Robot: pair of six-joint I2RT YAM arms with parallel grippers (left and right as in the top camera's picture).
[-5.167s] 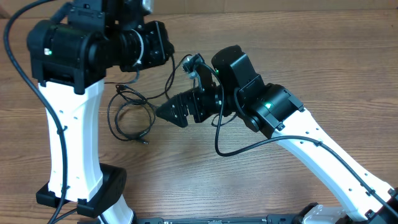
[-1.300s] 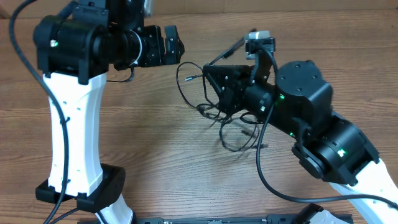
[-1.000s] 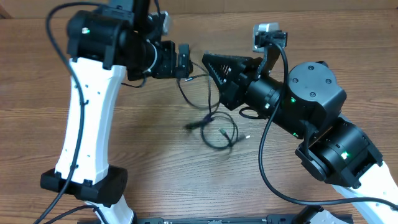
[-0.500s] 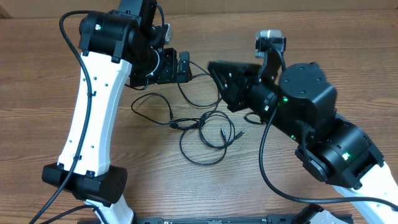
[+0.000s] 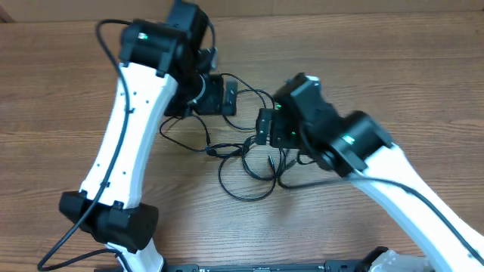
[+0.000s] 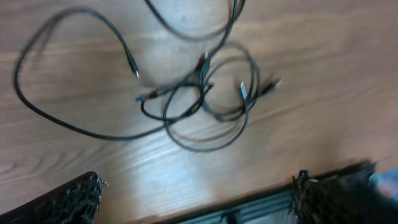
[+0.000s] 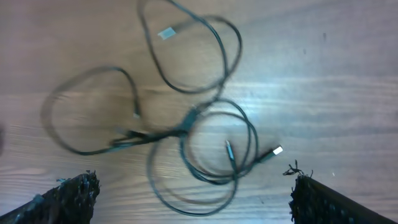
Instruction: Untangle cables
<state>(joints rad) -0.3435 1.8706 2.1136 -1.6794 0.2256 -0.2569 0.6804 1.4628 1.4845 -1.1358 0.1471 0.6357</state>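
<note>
The cables (image 5: 224,149) lie loose on the wooden table as several thin black overlapping loops, crossing at one knot. My left gripper (image 5: 225,98) hangs open just above and behind them. My right gripper (image 5: 265,127) is open at their right side, holding nothing. In the left wrist view the cables (image 6: 202,87) spread out ahead of the left gripper (image 6: 199,199), whose fingers (image 6: 68,202) stand far apart. In the right wrist view the cables (image 7: 189,118) lie on the wood below the open right gripper (image 7: 199,199), a silvery plug (image 7: 278,150) at the right.
The left arm's white column rises from its base (image 5: 113,227) at the front left. The right arm's thick black wire (image 5: 281,180) hangs over the right side of the loops. The table's front edge and a dark frame (image 6: 261,208) show in the left wrist view.
The right gripper has opened and let the cables go; they have dropped and spread on the table. The right arm has swung down and right; the left arm has come down.
</note>
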